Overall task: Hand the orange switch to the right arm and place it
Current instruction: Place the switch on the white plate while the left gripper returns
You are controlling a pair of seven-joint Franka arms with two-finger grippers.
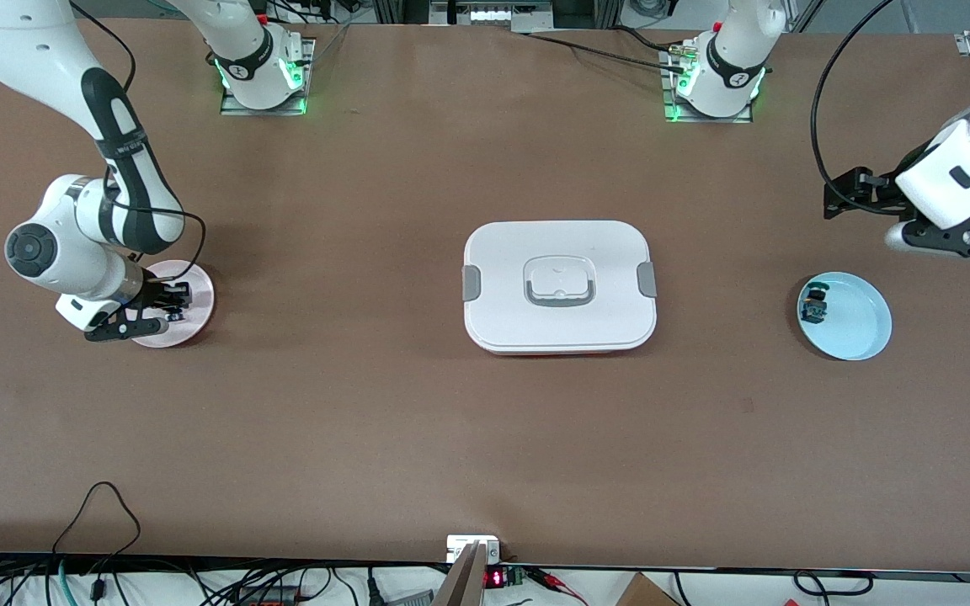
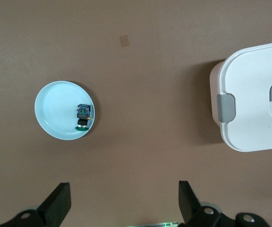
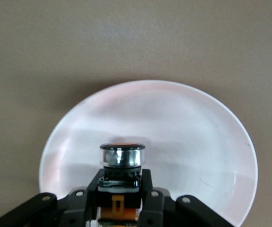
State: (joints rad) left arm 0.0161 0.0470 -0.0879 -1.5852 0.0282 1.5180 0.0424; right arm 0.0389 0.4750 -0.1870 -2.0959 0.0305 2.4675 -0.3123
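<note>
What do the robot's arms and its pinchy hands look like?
Both arms are smooth and white with dark grey joint sections, and thin black cables loop beside them. Their bases glow green. The right end effector and the left end effector are black metal linkages with two fingers each.

A robotics lab. Two arm bases (image 1: 262, 71) are bolted to a brown surface (image 1: 367, 421). Cables (image 1: 98, 581) and electronics line its lower edge.

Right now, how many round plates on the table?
2. A pink round plate at the right arm's end, under the right gripper holding the orange switch; a light-blue round plate at the left arm's end.
</note>
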